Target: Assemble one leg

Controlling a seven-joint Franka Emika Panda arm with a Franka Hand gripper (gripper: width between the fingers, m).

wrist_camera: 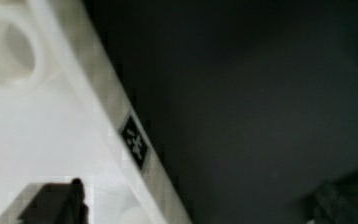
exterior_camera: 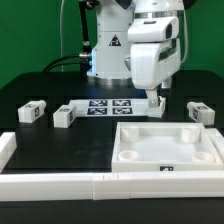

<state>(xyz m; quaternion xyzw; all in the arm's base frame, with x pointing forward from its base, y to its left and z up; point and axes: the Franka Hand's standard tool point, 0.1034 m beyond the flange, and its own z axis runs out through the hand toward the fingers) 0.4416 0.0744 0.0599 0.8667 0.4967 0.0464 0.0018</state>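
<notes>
Four small white legs with square tags lie on the black table in the exterior view: two at its left [exterior_camera: 32,112] [exterior_camera: 66,116] and two at its right [exterior_camera: 200,112]. The large white panel [exterior_camera: 201,156] lies in front of them. My gripper [exterior_camera: 154,101] hangs low over the panel's far edge, apart from all the legs. In the wrist view my gripper [wrist_camera: 197,205] is open and empty. One dark finger [wrist_camera: 51,205] is over the panel [wrist_camera: 34,120], the other over the bare table. A tag [wrist_camera: 137,140] shows on the panel's rim.
The marker board [exterior_camera: 108,106] lies behind the panel, between the legs. A long white rim piece [exterior_camera: 90,182] runs along the front edge and turns up at the exterior view's left [exterior_camera: 6,148]. The robot base [exterior_camera: 110,45] stands behind.
</notes>
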